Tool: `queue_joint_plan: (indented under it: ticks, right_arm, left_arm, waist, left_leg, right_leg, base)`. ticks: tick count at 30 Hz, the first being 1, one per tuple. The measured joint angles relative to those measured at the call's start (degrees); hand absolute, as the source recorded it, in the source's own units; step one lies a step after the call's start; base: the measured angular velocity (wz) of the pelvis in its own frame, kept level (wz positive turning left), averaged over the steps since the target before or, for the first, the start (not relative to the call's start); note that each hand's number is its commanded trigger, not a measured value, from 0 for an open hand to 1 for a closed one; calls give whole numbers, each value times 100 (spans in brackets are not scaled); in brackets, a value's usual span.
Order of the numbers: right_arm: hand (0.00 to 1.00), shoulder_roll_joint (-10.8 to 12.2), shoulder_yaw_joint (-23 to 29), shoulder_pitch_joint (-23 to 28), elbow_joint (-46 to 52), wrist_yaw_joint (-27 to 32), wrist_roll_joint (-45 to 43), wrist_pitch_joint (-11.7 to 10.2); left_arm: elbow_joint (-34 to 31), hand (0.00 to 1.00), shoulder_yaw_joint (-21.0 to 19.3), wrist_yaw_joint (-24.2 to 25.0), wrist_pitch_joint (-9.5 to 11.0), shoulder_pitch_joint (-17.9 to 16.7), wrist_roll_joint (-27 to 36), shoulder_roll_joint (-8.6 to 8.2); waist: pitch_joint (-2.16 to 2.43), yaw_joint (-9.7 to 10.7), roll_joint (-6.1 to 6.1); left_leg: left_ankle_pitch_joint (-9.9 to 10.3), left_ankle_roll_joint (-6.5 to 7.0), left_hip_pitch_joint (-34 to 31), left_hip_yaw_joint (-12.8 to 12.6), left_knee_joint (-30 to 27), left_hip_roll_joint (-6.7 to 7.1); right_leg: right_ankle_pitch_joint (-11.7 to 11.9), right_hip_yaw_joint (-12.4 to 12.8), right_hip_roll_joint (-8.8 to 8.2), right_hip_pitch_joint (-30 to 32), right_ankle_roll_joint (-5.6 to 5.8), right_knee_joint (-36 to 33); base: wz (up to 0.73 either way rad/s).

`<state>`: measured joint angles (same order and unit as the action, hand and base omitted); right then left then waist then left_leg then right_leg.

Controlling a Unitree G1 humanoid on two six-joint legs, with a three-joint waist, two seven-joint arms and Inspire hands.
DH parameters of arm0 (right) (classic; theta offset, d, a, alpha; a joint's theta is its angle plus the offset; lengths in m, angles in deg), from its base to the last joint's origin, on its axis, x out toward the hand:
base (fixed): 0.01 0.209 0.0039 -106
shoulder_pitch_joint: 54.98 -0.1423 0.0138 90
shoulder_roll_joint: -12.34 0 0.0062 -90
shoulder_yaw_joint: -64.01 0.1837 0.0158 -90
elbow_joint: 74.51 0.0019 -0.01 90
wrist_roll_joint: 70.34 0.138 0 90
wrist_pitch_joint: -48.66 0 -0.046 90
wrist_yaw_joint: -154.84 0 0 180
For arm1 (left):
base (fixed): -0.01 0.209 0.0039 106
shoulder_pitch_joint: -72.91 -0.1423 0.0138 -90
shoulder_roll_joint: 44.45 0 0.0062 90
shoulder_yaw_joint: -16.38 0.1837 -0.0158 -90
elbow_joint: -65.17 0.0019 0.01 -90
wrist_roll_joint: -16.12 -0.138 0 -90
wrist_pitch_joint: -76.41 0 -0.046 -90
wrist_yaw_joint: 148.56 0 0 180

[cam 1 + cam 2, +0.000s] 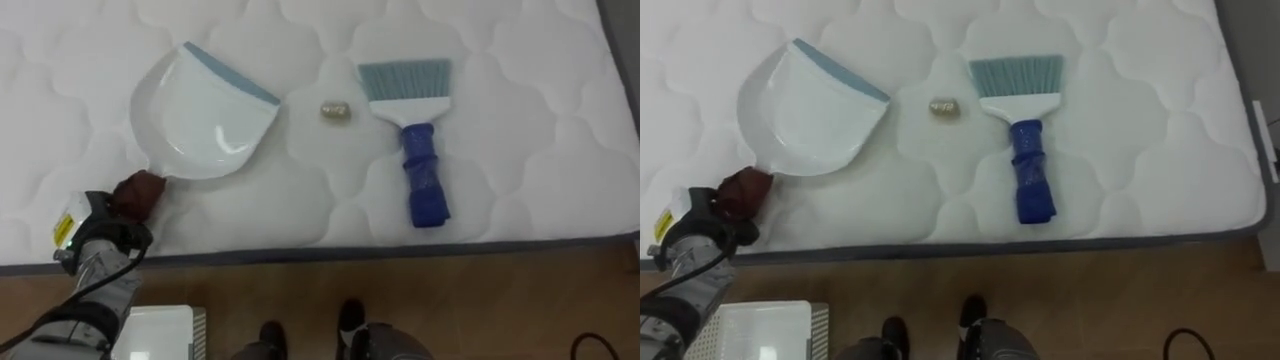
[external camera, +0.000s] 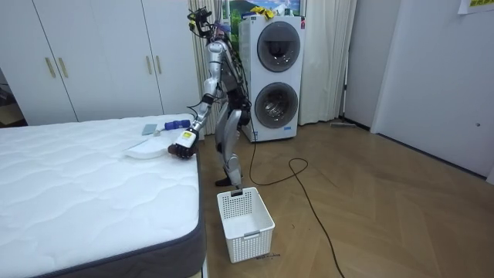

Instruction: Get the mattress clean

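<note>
Dustpan handle hidden, left hand gripping

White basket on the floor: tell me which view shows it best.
The room view: the white basket stands whole on the floor beside the bed. Both eye views catch just a corner of it at their bottom edge.

White basket on the wooden floor, stacked washing machines and wardrobes behind

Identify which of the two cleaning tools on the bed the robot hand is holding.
The white dustpan: the left robot hand grips its handle, while the blue-handled brush lies untouched to its right.
</note>
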<state>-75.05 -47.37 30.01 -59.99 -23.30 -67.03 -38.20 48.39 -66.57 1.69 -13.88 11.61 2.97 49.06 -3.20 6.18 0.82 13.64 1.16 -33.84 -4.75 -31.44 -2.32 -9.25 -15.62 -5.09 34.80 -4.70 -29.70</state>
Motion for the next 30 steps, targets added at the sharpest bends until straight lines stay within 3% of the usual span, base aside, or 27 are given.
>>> queue_joint_plan:
  ticks: [12, 21, 24, 30]
  right_arm:
    - [0, 0, 30, 4, 74, 8, 292, -171]
    - [0, -3, 490, -175, 223, 90, 2033, -352]
    - [0, -11, 718, -264, 226, 87, 2514, -469]
    - [0, -165, 1146, -506, 271, 121, 3236, -561]
  left_arm:
    - [-5, 100, -25, -167, 147, 43, -278, 17]
    - [-9, 100, 140, -370, 244, 11, -337, 68]
    - [-13, 100, 224, -364, 317, -22, -581, 156]
    - [-376, 100, 388, -374, 363, -127, -838, 219]
  waist:
    - [8, -12, 12]
    - [13, -22, 39]
    - [14, -26, 40]
    - [5, -38, 4]
  left_leg:
    - [-1, 1, -52, -17, 12, 2]
    - [-5, 7, 69, -94, -27, -12]
    - [-5, 7, 168, -152, 19, -29]
    - [-1, 15, 254, -284, 116, -51]
  right_leg:
    - [3, -1, -6, 57, -2, 3]
    - [6, 48, -8, -35, 5, 7]
    - [18, 82, 6, -108, 16, 55]
    - [61, 129, 12, -154, 34, 106]
  base:
    - [0]
    - [-5]
    - [-9]
    - [-3]
